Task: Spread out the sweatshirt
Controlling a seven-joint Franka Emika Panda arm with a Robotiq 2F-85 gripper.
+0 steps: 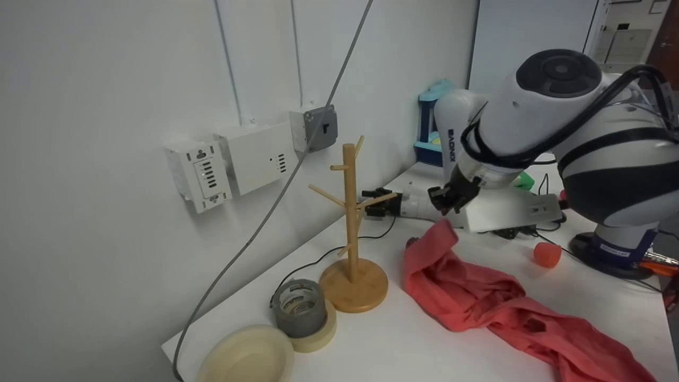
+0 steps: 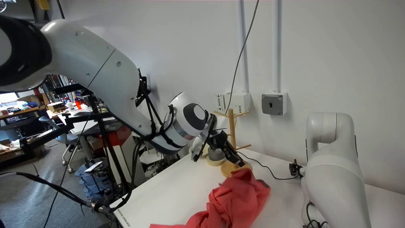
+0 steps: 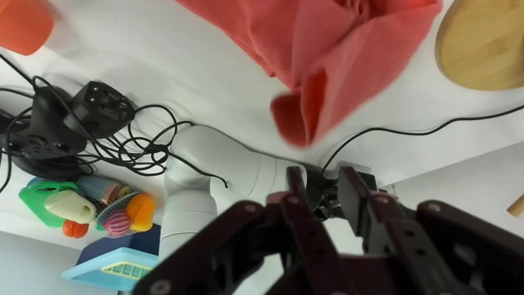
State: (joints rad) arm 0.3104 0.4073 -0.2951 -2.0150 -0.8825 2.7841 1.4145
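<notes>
End effector (image 3: pixel 321 174): released; its two fingers (image 3: pixel 295 184) stand a little apart, with a gap showing between them in the wrist view.
Under the fingertips: one end of the sweatshirt (image 1: pixel 456 297) rises just below them in both exterior views; in the wrist view that end is blurred, folded around a darker red hollow, and apart from the fingers.
Garment: coral red, bunched and wrinkled on the bench (image 1: pixel 382 350), stretching from near the mug tree (image 1: pixel 350 212) to the lower edge of both exterior views, where it is cut off.
Wooden stand: the mug tree is upright on its round base, between the sweatshirt and the grey tape roll (image 1: pixel 302 324).
Tape: the grey roll rests on a beige tape roll (image 1: pixel 321 339).
Dish: a pale dish (image 1: pixel 246 361) just beside the tape, partly cut off.
Cup: an orange-red cup (image 1: pixel 547 254) on the bench, apart from the sweatshirt.
Second arm: a white arm (image 2: pixel 335 177), folded, lettered KINOVA in an exterior view.
Wires: a black tangle (image 3: pixel 151 151) lies beside the second arm.
Toys: bright-coloured toys (image 3: pixel 118 217), some under netting, near a blue plastic piece (image 3: pixel 123 260).
Wall: a grey switch box (image 2: pixel 273 104) is mounted on it.
</notes>
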